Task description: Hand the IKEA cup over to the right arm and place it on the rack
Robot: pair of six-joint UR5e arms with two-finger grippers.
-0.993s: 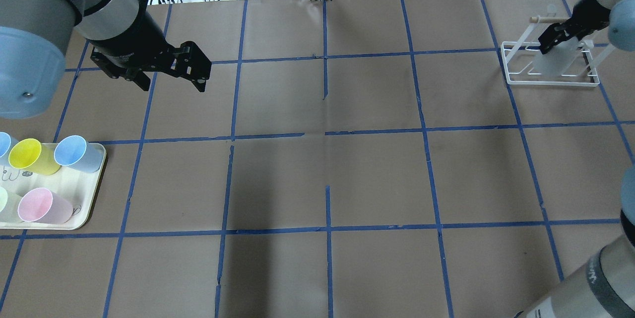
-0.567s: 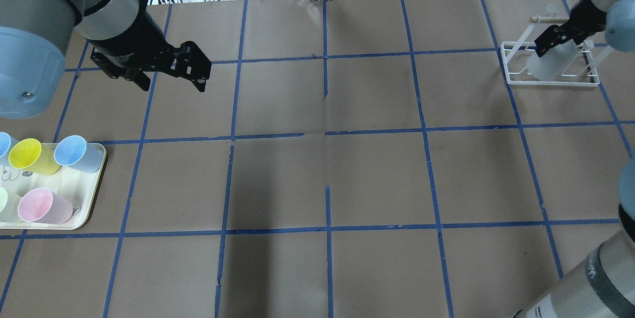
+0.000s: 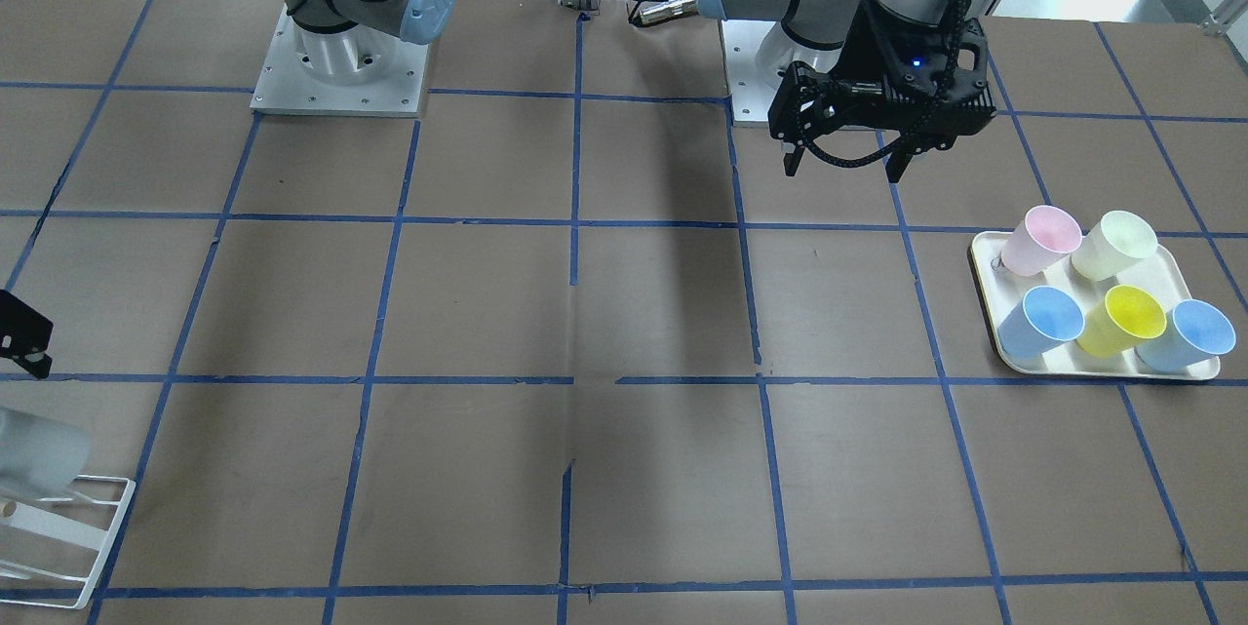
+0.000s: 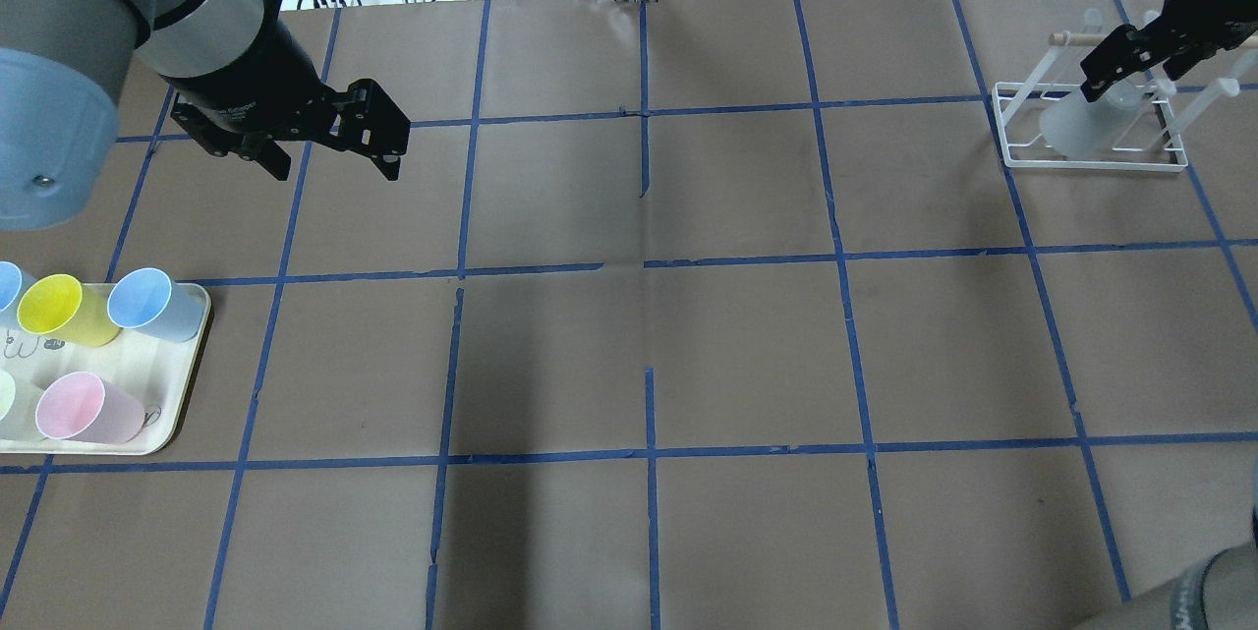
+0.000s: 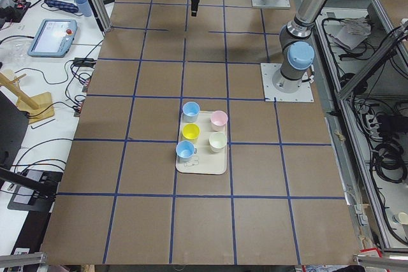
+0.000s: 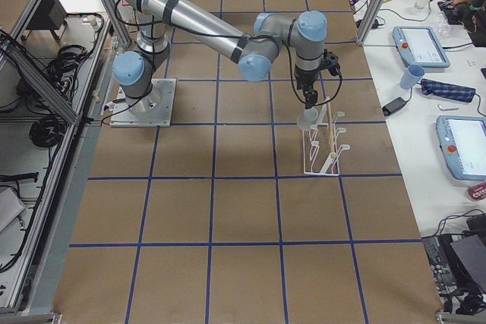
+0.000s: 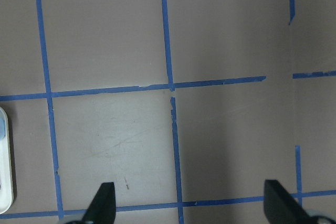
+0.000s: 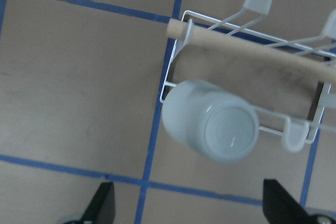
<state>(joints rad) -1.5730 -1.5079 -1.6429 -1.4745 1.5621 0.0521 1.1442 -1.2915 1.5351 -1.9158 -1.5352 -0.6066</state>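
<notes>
The IKEA cup point(image 8: 212, 121) sits upturned on the rack point(image 4: 1091, 165), at the far right of the tabletop point(image 4: 747, 345). The right pincer point(image 8: 190, 205) hovers above it, spread wide and empty. The left pincer point(image 4: 334, 158) is also spread and empty. Only withdrawal seems left.

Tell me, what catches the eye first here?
Five pastel cups crowd a cream tray on the robot's left. At the other end, a pale grey cup sits bottom-up on a white wire rack, the right gripper just above it, jaws open and clear of it.
</notes>
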